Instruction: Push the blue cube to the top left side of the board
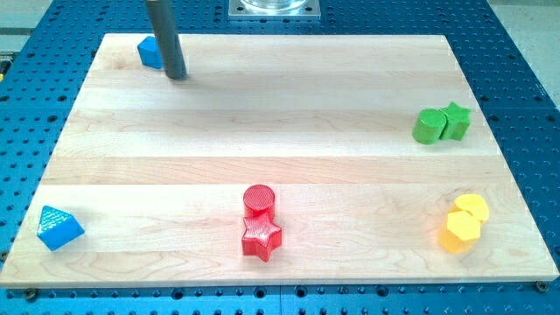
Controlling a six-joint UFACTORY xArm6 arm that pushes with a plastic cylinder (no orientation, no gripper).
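The blue cube [150, 52] sits near the top left corner of the wooden board [280, 105]. My tip [177, 75] rests on the board just right of the cube and slightly below it, touching or almost touching its right side. The dark rod rises from the tip to the view's top edge and hides part of the cube's right face.
A blue triangular block [59, 227] lies at the bottom left. A red cylinder [259, 199] and a red star [261, 237] stand together at the bottom middle. A green cylinder [428, 127] and green star [455, 121] sit at the right. Two yellow blocks [464, 224] lie at the bottom right.
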